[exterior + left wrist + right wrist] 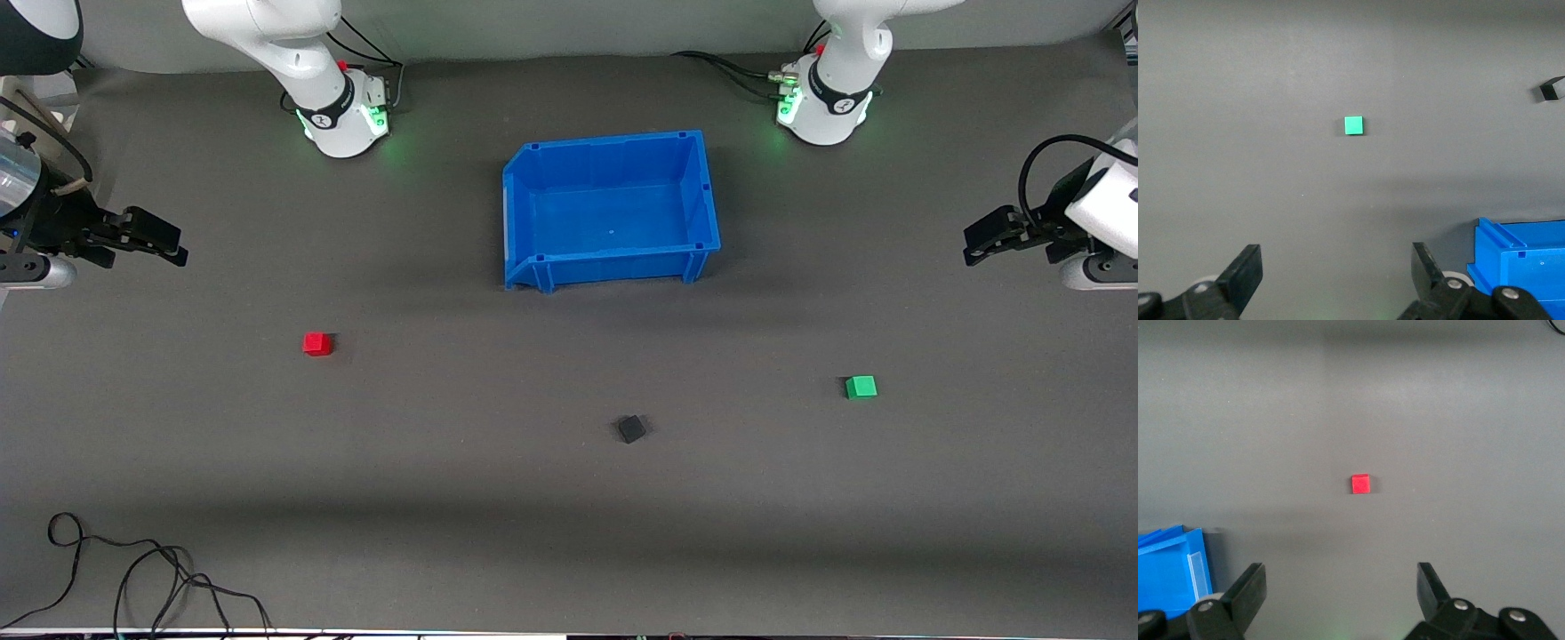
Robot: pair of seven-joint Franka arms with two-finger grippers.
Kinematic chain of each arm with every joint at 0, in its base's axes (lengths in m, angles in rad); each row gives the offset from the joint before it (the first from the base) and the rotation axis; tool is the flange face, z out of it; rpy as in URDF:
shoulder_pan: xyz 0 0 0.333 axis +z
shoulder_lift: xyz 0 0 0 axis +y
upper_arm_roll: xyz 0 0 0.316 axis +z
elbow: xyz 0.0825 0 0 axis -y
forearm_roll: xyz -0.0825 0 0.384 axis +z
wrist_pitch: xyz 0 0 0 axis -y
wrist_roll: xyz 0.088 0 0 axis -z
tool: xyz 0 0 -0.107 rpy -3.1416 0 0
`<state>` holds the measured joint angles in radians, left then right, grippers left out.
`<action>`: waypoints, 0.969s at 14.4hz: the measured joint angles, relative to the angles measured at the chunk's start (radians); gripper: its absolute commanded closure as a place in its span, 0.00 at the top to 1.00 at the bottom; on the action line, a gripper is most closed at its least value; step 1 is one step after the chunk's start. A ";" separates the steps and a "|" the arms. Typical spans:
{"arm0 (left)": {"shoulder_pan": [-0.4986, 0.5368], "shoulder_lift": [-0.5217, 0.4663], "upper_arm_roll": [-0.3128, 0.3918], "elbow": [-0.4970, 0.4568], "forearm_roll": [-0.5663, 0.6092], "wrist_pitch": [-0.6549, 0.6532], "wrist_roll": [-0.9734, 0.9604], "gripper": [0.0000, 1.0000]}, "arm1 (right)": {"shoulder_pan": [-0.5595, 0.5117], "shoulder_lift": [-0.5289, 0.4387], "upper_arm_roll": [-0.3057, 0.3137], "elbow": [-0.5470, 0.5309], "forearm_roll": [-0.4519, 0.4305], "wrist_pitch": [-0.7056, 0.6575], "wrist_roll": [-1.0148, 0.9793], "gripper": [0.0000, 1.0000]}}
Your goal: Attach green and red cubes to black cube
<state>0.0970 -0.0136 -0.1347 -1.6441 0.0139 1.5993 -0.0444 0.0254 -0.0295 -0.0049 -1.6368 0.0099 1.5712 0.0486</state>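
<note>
While cubes lie scattered on the mat, blue bin point(612, 212) holds nothing.

A grey mat point(498, 533) covers the table. A blue bin point(612, 210) sits on it as the landmark, between the two arm bases. The red cube point(317, 343) lies nearer the front camera than the bin, toward the right arm's end. The green cube point(861, 387) lies nearer still, toward the left arm's end. The black cube point(631, 428) lies nearest the camera, roughly straight out from the bin. A loose black cable point(133, 569) lies at the mat's camera-side edge, toward the right arm's end.
</note>
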 measured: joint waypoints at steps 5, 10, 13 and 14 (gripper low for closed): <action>0.001 0.003 0.007 0.004 -0.011 0.000 0.000 0.99 | 0.000 0.000 0.000 0.000 0.000 0.000 0.000 1.00; 0.001 0.026 0.009 0.001 -0.011 -0.021 -0.013 0.99 | 0.000 0.002 -0.001 0.000 0.000 0.000 0.000 1.00; 0.019 0.071 0.015 -0.002 -0.009 -0.017 -0.038 0.99 | 0.000 0.003 -0.002 -0.001 0.000 0.000 0.000 1.00; 0.035 0.090 0.018 -0.007 -0.009 -0.005 -0.052 0.99 | 0.000 0.004 -0.002 -0.001 0.000 0.000 0.000 1.00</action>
<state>0.1316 0.0760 -0.1170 -1.6507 0.0052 1.5943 -0.0962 0.0252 -0.0257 -0.0071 -1.6381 0.0099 1.5712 0.0486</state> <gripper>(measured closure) 0.004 0.000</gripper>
